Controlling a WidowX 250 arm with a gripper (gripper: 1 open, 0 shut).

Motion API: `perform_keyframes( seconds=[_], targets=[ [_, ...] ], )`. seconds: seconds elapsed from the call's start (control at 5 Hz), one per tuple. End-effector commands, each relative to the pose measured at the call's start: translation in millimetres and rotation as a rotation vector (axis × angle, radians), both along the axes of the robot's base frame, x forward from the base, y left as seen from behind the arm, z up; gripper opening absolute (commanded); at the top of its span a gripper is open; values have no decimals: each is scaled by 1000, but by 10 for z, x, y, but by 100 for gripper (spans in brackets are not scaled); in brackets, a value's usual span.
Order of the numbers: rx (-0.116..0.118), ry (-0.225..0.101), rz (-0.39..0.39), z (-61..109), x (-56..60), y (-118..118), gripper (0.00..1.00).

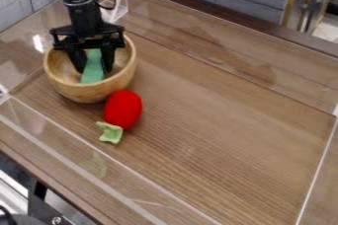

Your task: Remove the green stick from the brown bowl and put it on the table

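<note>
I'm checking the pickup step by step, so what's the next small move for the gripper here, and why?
Probably finish closing on the green stick. The gripper points down inside the brown bowl with a finger on either side of the stick, which still lies in the bowl. Whether the fingers already touch it isn't clear, so close first, then lift.

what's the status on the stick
Gripper down in bowl, fingers straddling stick, not clamped yet. Stick inside bowl. Red ball beside bowl, not blocking.

Fingers (pixel 75 49) spread, pointing straight down
</note>
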State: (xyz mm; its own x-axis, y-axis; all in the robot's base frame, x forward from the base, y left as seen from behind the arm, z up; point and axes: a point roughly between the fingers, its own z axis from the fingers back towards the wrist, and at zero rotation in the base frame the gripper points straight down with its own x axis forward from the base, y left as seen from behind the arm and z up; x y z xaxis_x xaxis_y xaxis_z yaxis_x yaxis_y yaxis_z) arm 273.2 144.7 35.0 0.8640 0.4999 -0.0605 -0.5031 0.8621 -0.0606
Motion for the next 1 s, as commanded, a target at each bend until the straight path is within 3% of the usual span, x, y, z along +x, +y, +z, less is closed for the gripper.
perform_keyframes(
  seconds=[0.0, 0.2, 0.6, 0.8],
  targets=[
    [27, -58, -81, 270, 52, 64, 0],
    [25, -61, -148, 355, 42, 125, 0],
    [26, -64, -77, 336, -74, 97, 0],
    [22, -67, -124, 379, -90, 112, 0]
  ],
)
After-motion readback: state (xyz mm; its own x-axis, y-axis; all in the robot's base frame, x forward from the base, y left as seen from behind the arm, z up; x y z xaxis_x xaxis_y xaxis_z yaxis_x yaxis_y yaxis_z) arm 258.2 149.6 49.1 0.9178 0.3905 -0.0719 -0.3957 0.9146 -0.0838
